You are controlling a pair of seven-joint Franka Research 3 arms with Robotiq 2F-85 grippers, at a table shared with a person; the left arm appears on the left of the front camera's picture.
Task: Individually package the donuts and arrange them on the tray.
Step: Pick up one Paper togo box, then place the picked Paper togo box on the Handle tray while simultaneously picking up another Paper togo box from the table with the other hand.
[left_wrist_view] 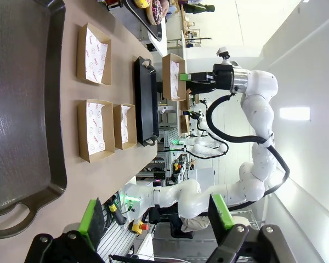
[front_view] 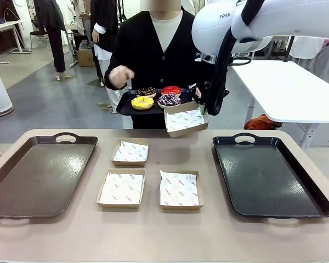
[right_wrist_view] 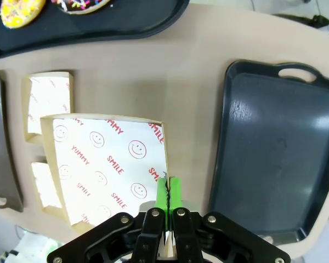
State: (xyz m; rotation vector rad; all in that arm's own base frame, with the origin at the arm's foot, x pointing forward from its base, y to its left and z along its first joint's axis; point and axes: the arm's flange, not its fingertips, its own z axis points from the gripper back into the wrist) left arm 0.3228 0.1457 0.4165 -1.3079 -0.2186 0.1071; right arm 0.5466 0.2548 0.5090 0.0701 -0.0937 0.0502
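Right fingers (right_wrist_view: 168, 189) clenched the rim of a paper-lined box (front_view: 185, 120), held above the counter (front_view: 164, 235). Just beyond them, four donuts (front_view: 156, 96) sat on a person's serving tray (front_view: 125, 108). Below them, three lined boxes (front_view: 130, 153) held only paper, between a brown tray (front_view: 38, 175) and a dark tray (front_view: 268, 175). Left fingers (left_wrist_view: 91, 218) hung spread wide, gripping nothing.

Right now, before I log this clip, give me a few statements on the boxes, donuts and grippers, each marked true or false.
1. The right gripper is shut on the edge of a lined box, holding it above the table. True.
2. The donuts already lie in boxes. False: all four sit on the small black tray that the person holds.
3. Three boxes rest on the table between the two large trays. True.
4. The left gripper grips a donut. False: it is open and holds nothing.
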